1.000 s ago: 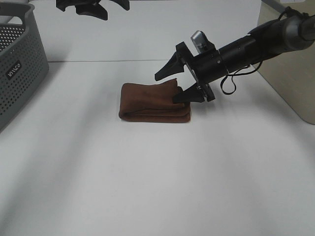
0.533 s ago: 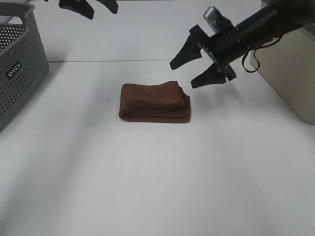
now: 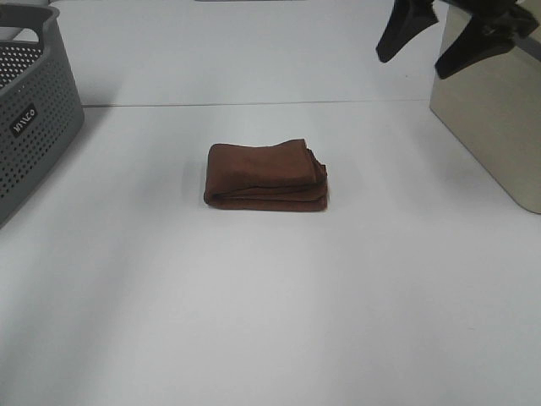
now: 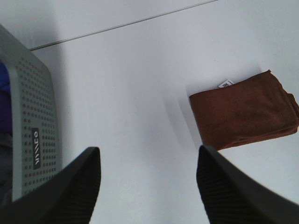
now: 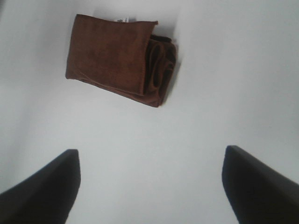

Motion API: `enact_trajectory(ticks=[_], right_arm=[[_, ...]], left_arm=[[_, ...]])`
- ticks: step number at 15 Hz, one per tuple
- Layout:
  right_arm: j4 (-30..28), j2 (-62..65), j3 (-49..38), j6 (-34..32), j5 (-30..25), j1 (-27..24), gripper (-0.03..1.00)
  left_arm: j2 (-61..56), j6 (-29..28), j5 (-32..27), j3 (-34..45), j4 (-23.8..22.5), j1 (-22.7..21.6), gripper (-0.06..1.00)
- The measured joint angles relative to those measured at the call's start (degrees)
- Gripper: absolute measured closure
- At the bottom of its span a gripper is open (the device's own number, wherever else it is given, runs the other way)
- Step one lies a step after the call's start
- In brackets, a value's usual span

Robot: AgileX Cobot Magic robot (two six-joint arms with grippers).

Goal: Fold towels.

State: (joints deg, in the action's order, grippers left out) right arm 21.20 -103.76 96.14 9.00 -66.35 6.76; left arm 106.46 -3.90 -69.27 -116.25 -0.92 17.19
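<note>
The dark reddish-brown towel (image 3: pixel 265 176) lies folded in a thick small rectangle on the white table, near the middle. It also shows in the left wrist view (image 4: pixel 245 109) with a small white tag (image 4: pixel 226 84) at its edge, and in the right wrist view (image 5: pixel 120 57) with rolled layers at one side. My right gripper (image 3: pixel 431 38) is open and empty, raised at the top right, well away from the towel. My left gripper (image 4: pixel 147 186) is open and empty, high above the table; it is out of the exterior view.
A grey perforated basket (image 3: pixel 30 110) stands at the left edge, also in the left wrist view (image 4: pixel 32 135). A beige box-like object (image 3: pixel 494 118) stands at the right edge. A table seam line (image 3: pixel 254 104) runs across the back.
My right gripper has let go of the towel's right end and pulled up and away to the top right. My left gripper has moved out of the exterior view. The towel lies still.
</note>
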Motion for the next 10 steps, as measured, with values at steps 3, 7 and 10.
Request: enact_trajectory(ticks=[3, 7, 10], right_arm=[[-7.1, 8.6, -2.3, -2.5, -2.7, 0.0, 0.19], [-9.5, 22.3, -12.8, -2.8, -2.8, 0.0, 0.19], [-9.6, 39.9, -29.8, -3.7, -3.0, 0.0, 0.19]], left_arm=[[-8.5, 0.1, 0.0, 8.9, -1.7, 0.0, 0.36], [-28.2, 0.2, -0.1, 33.8, -2.1, 0.0, 0.36], [-49.8, -1.5, -0.6, 56.1, -2.1, 0.0, 0.36]])
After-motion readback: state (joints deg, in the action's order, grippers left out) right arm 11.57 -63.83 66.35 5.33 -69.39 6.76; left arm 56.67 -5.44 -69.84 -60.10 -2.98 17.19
